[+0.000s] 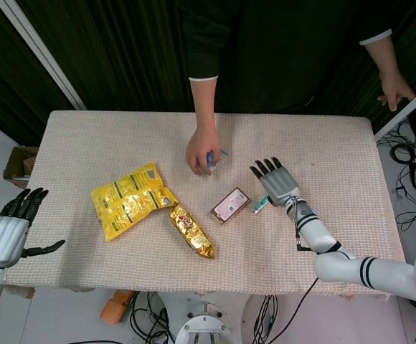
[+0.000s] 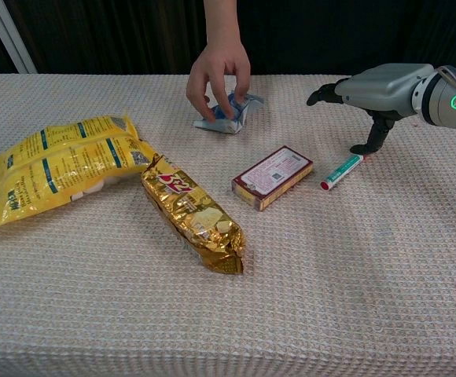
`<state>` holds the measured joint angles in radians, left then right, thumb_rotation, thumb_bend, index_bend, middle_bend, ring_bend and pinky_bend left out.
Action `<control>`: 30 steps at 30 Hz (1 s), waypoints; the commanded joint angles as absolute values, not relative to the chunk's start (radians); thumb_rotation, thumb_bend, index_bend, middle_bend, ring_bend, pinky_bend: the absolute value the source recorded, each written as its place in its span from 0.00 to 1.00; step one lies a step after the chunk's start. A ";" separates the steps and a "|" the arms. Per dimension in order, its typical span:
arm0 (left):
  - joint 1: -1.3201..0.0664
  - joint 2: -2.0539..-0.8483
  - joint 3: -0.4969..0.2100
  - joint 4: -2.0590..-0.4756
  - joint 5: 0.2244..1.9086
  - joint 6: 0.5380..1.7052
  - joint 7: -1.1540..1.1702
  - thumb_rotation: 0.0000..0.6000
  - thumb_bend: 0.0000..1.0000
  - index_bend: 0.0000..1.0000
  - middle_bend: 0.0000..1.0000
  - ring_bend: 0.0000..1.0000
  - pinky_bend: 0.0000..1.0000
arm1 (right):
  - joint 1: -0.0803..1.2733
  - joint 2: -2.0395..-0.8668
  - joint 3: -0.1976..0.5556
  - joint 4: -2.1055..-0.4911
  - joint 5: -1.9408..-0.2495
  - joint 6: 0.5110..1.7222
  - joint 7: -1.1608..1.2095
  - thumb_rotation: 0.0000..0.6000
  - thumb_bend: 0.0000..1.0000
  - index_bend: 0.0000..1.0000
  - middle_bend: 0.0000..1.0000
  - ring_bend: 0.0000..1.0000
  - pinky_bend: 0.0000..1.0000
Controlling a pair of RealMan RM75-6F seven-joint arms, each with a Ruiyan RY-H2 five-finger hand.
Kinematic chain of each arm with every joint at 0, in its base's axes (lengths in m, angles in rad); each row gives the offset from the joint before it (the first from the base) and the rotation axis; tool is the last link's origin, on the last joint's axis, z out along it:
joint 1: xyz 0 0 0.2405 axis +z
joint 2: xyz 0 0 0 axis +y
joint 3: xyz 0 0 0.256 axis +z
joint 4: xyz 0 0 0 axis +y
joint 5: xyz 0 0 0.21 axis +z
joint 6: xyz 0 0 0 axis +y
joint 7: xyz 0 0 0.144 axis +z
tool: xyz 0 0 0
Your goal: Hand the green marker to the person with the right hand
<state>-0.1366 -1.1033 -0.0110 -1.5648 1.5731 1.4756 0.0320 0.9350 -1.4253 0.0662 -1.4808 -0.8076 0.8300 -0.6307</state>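
Observation:
The green marker (image 2: 342, 171) lies flat on the woven cloth, right of the small box, its red-capped end toward the front; in the head view only its tip (image 1: 260, 206) shows below my right hand. My right hand (image 2: 373, 93) hovers over the marker's far end, palm down, fingers spread, its thumb (image 2: 375, 135) reaching down beside the marker. Nothing is in it. My left hand (image 1: 11, 226) hangs open off the table's left edge. The person's hand (image 1: 202, 149) rests on a blue-and-white packet (image 2: 226, 115) at the table's far middle.
A maroon-and-cream box (image 2: 272, 177) lies just left of the marker. A gold snack bag (image 2: 194, 213) and a yellow snack bag (image 2: 59, 166) lie further left. The person's other hand (image 1: 394, 90) hangs past the table's far right corner.

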 commanded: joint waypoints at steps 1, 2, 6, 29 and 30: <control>-0.138 -1.103 -0.011 -1.567 1.574 1.473 0.035 0.51 0.00 0.04 0.06 0.07 0.21 | 0.934 -1.422 0.063 -1.484 -0.810 0.832 -0.629 1.00 0.24 0.00 0.00 0.00 0.00; -0.139 -1.103 -0.011 -1.568 1.574 1.472 0.036 0.51 0.00 0.04 0.06 0.07 0.21 | 0.933 -1.421 0.062 -1.484 -0.812 0.833 -0.629 1.00 0.24 0.00 0.00 0.00 0.00; -0.139 -1.103 -0.010 -1.571 1.575 1.470 0.039 0.51 0.00 0.04 0.06 0.07 0.21 | 0.928 -1.413 0.057 -1.491 -0.819 0.839 -0.624 1.00 0.24 0.00 0.00 0.00 0.00; -0.147 -1.118 -0.011 -1.547 1.571 1.458 0.021 0.51 0.00 0.04 0.06 0.07 0.21 | 0.858 -1.506 -0.008 -1.370 -1.007 0.878 -0.567 1.00 0.29 0.16 0.19 0.00 0.00; -0.147 -1.117 -0.010 -1.546 1.571 1.458 0.021 0.52 0.00 0.04 0.06 0.07 0.21 | 0.855 -1.513 -0.008 -1.360 -1.017 0.880 -0.562 1.00 0.29 0.20 0.22 0.00 0.00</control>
<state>-0.1468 -1.1168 -0.0102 -1.5459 1.5713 1.4581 0.0206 0.8638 -1.4985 -0.0083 -1.3747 -1.0010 0.8736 -0.5752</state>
